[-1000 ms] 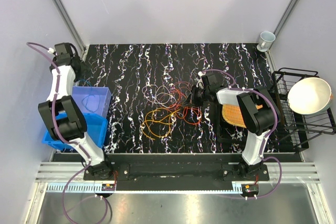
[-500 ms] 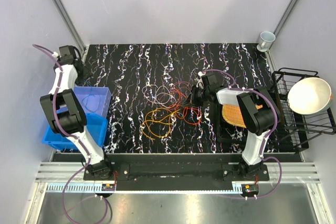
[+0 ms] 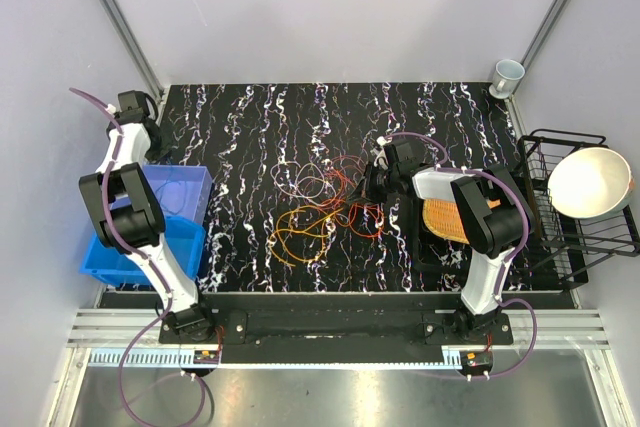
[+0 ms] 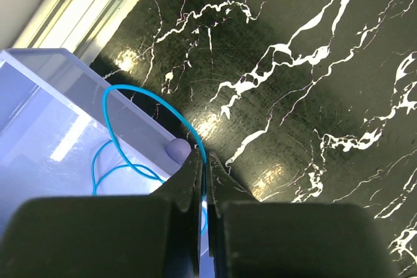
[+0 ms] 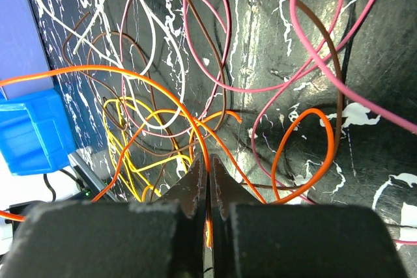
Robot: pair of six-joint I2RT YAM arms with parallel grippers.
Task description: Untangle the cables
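Cables (image 3: 325, 197) tangled, multicolour | left gripper (image 4: 203, 164) clamps blue cable (image 4: 130, 86) | right gripper (image 5: 208, 164) clamps orange cable (image 5: 85, 68)

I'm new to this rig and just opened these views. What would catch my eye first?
The cables, a bright tangle of orange, yellow, red and pale loops, sprawl mid-table. The right hand is shut on an orange cable at its right edge; the left hand pinches a blue cable at the light purple box's rim, far left.
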